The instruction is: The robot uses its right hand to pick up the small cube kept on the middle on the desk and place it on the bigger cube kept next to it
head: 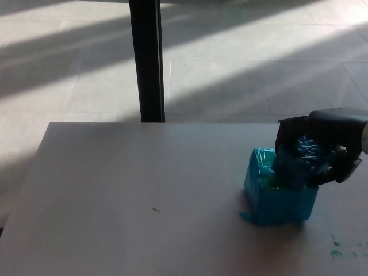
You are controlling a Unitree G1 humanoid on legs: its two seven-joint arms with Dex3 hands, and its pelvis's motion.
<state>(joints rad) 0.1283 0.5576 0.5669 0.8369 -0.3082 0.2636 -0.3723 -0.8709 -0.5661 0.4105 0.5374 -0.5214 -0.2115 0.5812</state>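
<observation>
Head view: the right hand [319, 150] is seen entering from the right edge, lowered over the top of the bigger cube [280, 192]. Its black fingers [286, 140] are closed around the small cube [296, 161], which is held against or just above the bigger cube's top face; whether the two cubes are actually touching cannot be told, since the hand covers the joint. The small cube is seen tilted, wrapped in shiny blue tape, over the right part of the top face. The bigger cube is wrapped in the same blue tape, with a green patch showing on its top left, and it stands on the pale tabletop [132, 195] toward the right side. A loose tab of tape is seen at its lower left corner. Small green marks [336, 252] are visible on the tabletop near the lower right corner. Beyond the far edge of the tabletop, a black post [146, 60] stands on a tiled floor [241, 63] crossed by bands of sunlight.
</observation>
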